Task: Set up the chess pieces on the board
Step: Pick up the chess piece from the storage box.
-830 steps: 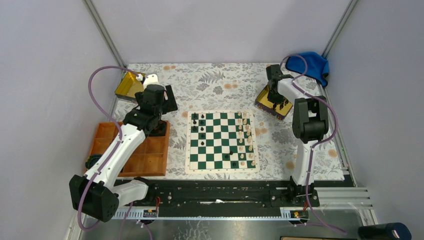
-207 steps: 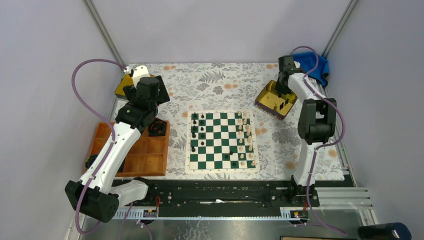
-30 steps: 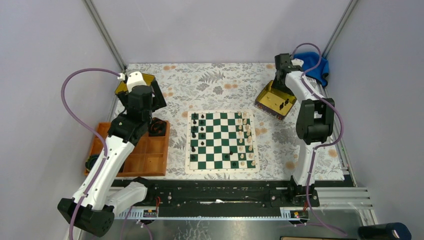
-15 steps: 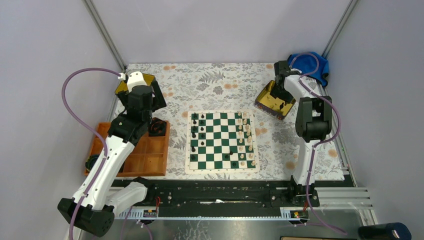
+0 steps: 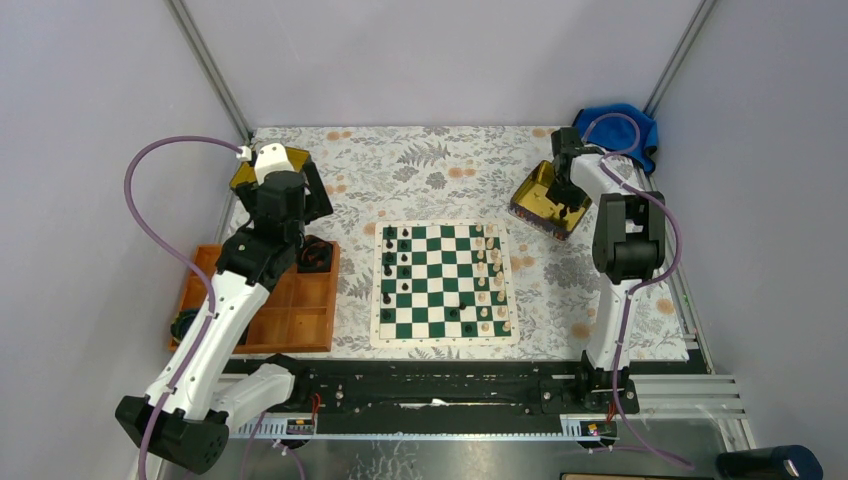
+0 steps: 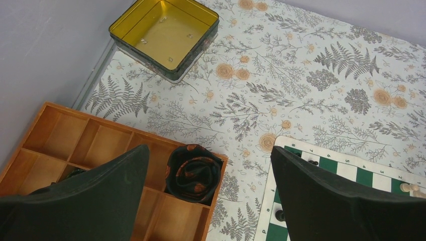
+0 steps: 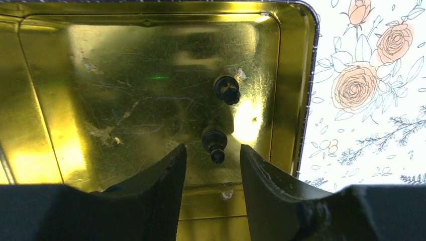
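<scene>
Right fingers (image 7: 163,193) are closing in, still open and not yet gripping, with the black pawn (image 7: 214,143) between their tips in the gold tin (image 7: 75,100). Another black piece (image 7: 227,90) is sitting beyond. Left fingers (image 6: 100,198) are hanging wide open. A pickup for the board (image 5: 445,280) is coming.

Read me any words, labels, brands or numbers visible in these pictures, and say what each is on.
The board's border has numbers, such as 7 and 5. The left tin, right tin and wooden tray show no text; small modules on the base rail are too small to tell.
</scene>
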Robot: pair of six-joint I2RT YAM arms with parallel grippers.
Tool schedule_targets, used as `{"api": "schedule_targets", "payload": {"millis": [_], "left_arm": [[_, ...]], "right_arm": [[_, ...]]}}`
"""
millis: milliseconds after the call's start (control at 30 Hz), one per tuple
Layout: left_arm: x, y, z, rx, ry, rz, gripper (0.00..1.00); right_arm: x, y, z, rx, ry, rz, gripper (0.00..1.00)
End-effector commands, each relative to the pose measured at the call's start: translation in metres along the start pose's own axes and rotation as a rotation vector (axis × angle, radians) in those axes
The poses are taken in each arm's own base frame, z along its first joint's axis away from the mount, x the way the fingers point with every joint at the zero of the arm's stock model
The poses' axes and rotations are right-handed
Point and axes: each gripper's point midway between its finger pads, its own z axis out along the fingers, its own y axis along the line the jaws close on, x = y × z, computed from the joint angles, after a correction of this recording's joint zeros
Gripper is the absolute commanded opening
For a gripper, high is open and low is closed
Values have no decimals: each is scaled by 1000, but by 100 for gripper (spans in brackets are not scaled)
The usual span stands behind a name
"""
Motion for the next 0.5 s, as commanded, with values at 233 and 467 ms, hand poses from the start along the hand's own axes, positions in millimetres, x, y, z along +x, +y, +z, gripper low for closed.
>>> {"api": "schedule_targets", "payload": {"millis": [233, 467], "left_arm": [[-5, -5, 4, 14, -31, -6, 99], [-4, -6, 4, 15, -29, -6, 99]], "right_arm": [[-2, -4, 7, -17, 6, 31, 30], [-3, -3, 6, -26, 4, 22, 16]]}}
